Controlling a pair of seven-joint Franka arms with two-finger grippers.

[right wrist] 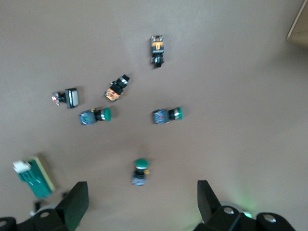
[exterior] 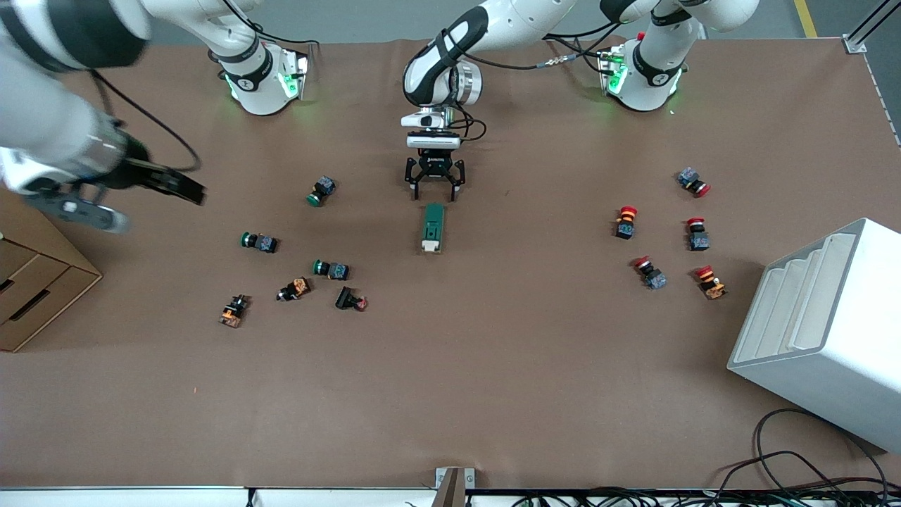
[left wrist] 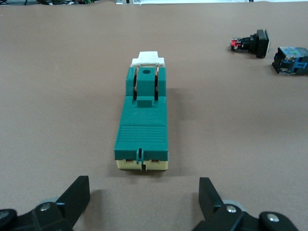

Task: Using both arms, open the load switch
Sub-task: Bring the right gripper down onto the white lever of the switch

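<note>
I count one load switch (exterior: 433, 227), three green-capped push buttons (exterior: 322, 191), five red-capped push buttons (exterior: 626, 222), two small black-and-orange parts (exterior: 233, 310) and one small black-and-red part on the brown surface (exterior: 450, 394).

The green-capped buttons and the black-and-orange parts lie toward my right arm's end. The red-capped ones cluster toward my left arm's end, near a white stepped box (exterior: 823, 331). A cardboard box (exterior: 32, 282) sits at the surface's edge on my right arm's end.

The load switch lies flat at the middle of the surface, well apart from both clusters. It is a long dark-green block on a cream base, with a raised green lever between two metal strips and a white tab at the end nearer the front camera.

My left pincer (exterior: 433, 191) hangs released, fingers spread, just above the surface at the switch's green end, not touching it. My right pincer (exterior: 184, 188) is also released, up in the air over the surface at my right arm's end, near the cardboard box.
</note>
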